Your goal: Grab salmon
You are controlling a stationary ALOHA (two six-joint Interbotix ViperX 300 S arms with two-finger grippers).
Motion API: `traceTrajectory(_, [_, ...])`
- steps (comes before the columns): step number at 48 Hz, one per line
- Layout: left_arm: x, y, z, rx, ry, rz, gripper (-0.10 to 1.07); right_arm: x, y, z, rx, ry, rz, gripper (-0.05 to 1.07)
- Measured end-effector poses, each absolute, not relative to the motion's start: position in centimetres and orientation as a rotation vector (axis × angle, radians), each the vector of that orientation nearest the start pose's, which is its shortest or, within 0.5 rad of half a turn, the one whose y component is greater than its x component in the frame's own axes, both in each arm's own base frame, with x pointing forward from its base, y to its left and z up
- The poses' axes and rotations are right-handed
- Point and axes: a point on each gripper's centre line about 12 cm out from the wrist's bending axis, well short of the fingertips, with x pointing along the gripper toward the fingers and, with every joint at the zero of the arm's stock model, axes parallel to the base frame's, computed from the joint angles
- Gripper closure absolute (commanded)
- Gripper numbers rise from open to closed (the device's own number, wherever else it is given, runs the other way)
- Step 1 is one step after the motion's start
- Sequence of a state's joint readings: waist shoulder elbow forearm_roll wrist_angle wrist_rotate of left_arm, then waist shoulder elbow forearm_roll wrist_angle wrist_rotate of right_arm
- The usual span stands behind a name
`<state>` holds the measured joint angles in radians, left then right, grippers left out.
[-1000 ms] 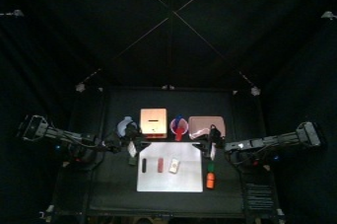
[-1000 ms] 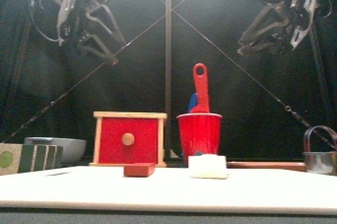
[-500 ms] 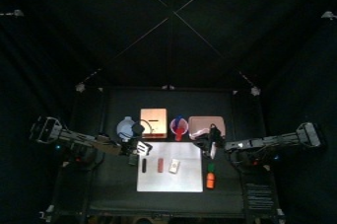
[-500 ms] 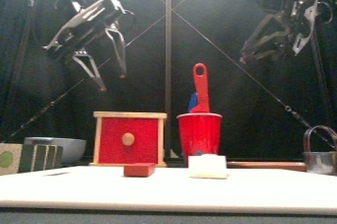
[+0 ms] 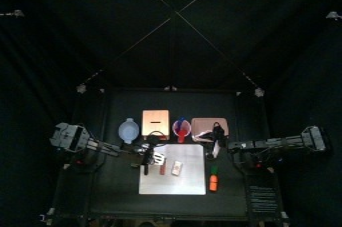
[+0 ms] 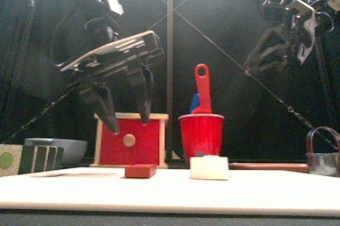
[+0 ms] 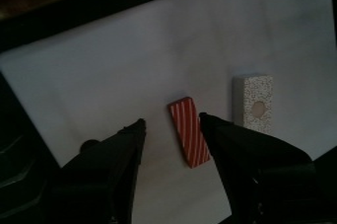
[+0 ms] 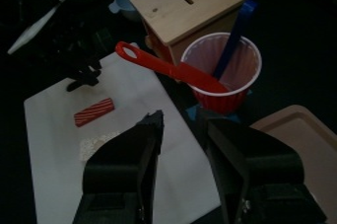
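Observation:
The salmon (image 7: 188, 145) is a small red piece with pale stripes, lying flat on the white cutting board (image 7: 118, 70). It also shows in the front view (image 6: 139, 171) and the top view (image 5: 155, 169). My left gripper (image 7: 171, 124) hangs open just above the salmon, one jaw on each side, touching nothing. In the front view the left gripper (image 6: 119, 96) hovers above the table, over the salmon's side of the board. My right gripper (image 8: 184, 121) stands open and empty, raised to the right (image 6: 285, 41) of the red cup.
A white rice block (image 6: 209, 167) lies beside the salmon. Behind stand a wooden box with a red face (image 6: 130, 140) and a red cup (image 6: 202, 135) holding a red spatula. A grey bowl (image 6: 60, 150) sits at the left, a small metal pot at the right.
My left arm has swung in from the upper left and come down over the board, above the salmon, jaws still open. The right arm has barely moved.

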<state>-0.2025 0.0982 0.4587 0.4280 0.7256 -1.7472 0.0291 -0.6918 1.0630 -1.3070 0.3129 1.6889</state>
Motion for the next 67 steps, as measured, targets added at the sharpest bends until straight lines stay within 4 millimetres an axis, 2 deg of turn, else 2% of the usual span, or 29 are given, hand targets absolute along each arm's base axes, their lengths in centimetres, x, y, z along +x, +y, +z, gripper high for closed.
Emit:
traceTrajectory(18, [38.8, -5.8, 13.5, -0.919, 0.914, 0.998, 0.14, 23.9, -2.3, 23.0, 0.320, 0.418, -0.318, 0.30])
traceTrajectory(29, [39.6, -7.1, 13.3, -0.963, 0.891, 1.007, 0.14, 23.9, -2.3, 23.0, 0.325, 0.419, -0.318, 0.30])
traceTrajectory(37, [40.7, -7.9, 12.3, -0.954, 0.900, 1.003, 0.14, 23.8, -2.3, 22.9, 0.328, 0.422, -0.320, 0.30])
traceTrajectory(43, [41.1, -8.1, 11.7, -0.951, 0.913, 1.021, 0.14, 23.8, -2.3, 22.8, 0.328, 0.425, -0.321, 0.30])
traceTrajectory(54, [40.6, -8.3, 10.9, -0.939, 0.947, 1.082, 0.14, 23.6, -2.3, 22.4, 0.330, 0.436, -0.324, 0.30])
traceTrajectory(67, [41.9, -8.8, 10.7, -0.952, 0.941, 1.073, 0.14, 23.5, -2.3, 22.1, 0.330, 0.442, -0.325, 0.30])
